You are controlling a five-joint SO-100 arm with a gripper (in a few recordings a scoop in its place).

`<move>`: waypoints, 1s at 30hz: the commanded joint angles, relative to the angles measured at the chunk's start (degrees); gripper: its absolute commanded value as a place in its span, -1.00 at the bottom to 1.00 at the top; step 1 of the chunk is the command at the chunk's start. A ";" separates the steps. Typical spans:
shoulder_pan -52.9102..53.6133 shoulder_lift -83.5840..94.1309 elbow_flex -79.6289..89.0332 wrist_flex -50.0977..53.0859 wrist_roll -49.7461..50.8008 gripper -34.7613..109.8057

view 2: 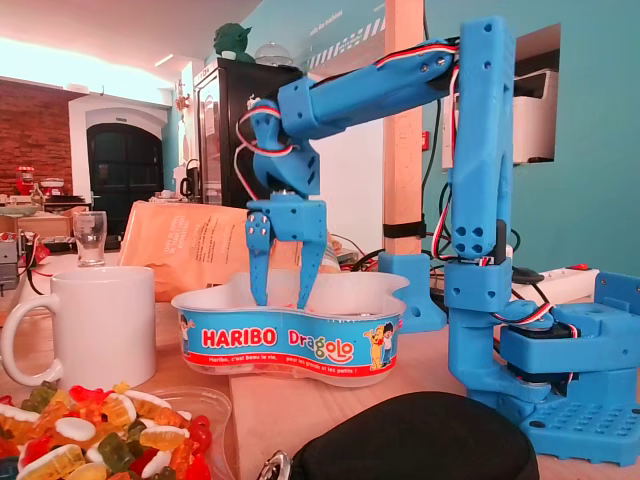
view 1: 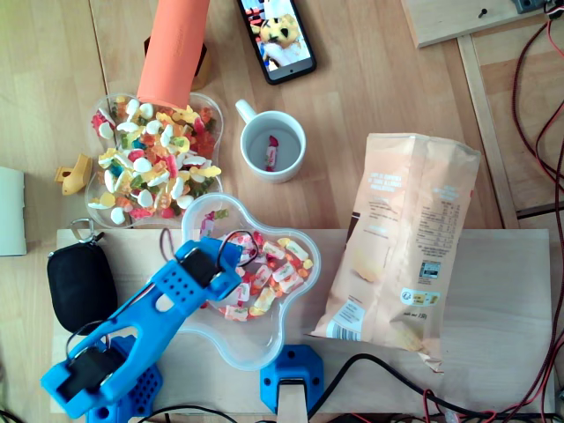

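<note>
Over the near middle of the tabletop point(view 1: 370, 97), in the overhead view, the blue arm's claw point(view 1: 227, 256) dips into the clear, lobed Haribo tub point(view 1: 264, 352). The tub stands on a pale wooden board point(view 1: 493, 300), between a black pouch point(view 1: 79, 282) on the left and a tan snack bag point(view 1: 401, 238) lying flat on the right. The claw is released: in the fixed view its two fingers point(view 2: 258, 270) hang well apart and point straight down. Their tips are hidden behind the tub's wall, so I cannot tell whether they touch anything. Wrapped sweets point(view 1: 278, 269) lie in the right and far parts of the tub, just beside the claw. Just beyond, to the far left, a second clear tub point(view 1: 217, 119) is heaped with gummy sweets point(view 1: 159, 163), and an orange tube point(view 1: 174, 48) rises over its far edge. A white mug point(view 1: 303, 141) farther right holds one wrapped piece point(view 1: 272, 154). A phone point(view 1: 276, 35) with a lit screen lies at the far edge, and a small yellow part point(view 1: 75, 174) sits left of the gummy tub. Behind the tabletop, the fixed view shows a drinking glass point(view 2: 90, 238), a black cabinet point(view 2: 225, 130), a brick wall point(view 2: 40, 130) on the left and a teal wall point(view 2: 590, 150) on the right.
</note>
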 commanded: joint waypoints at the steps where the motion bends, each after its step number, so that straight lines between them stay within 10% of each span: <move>1: 1.41 -0.09 -2.90 0.70 -0.44 -0.20; 30: 1.49 -16.26 -14.68 0.97 -0.79 -0.23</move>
